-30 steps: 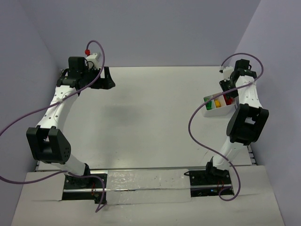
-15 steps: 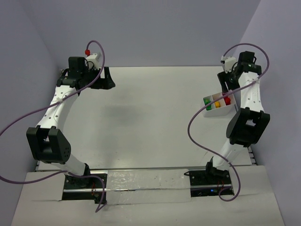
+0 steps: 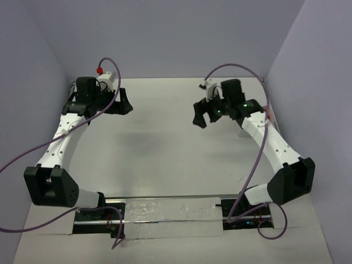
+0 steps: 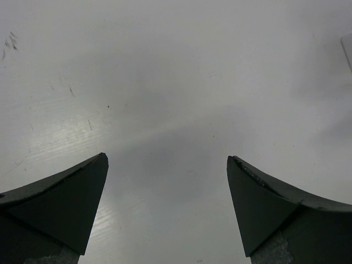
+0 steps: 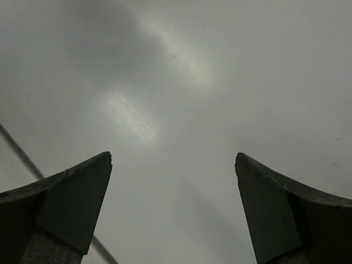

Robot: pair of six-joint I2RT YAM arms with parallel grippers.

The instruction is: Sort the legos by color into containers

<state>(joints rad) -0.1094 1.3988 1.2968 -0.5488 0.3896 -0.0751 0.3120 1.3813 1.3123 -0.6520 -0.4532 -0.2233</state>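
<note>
**A:** Where is the tray sitting?

**B:** The tray (image 3: 269, 114) is lying near the right edge of the table (image 3: 165, 154). It is hiding almost wholly under the right arm (image 3: 275, 146), and only small pale bits are peeking out on both sides of the arm.

**A:** And the legos?

**B:** The arm is covering them. A red fleck (image 3: 268, 111) is showing in one of those pale bits, but I cannot tell whether it is a brick.

**A:** What is the right gripper doing?

**B:** The right gripper (image 3: 202, 116) is hanging over bare table, left of the tray and well apart from it. Its fingers are standing wide apart and holding nothing. Its wrist view (image 5: 173, 157) is showing only grey tabletop between the two dark fingertips (image 5: 82, 187).

**A:** And the left one?

**B:** The left gripper (image 3: 122, 104) is hovering at the far left of the table, a long way from the tray. Its fingers are also spreading wide with nothing between them (image 4: 168, 157). A pale edge (image 4: 348, 49) is cutting into the right margin of that view, too little to name.

**A:** Anything else around?

**B:** A purple cable (image 3: 242, 70) is looping above the right wrist. Another (image 3: 114, 63) is arching over the left wrist, and a red cap (image 3: 99, 70) is sitting at its end.
</note>
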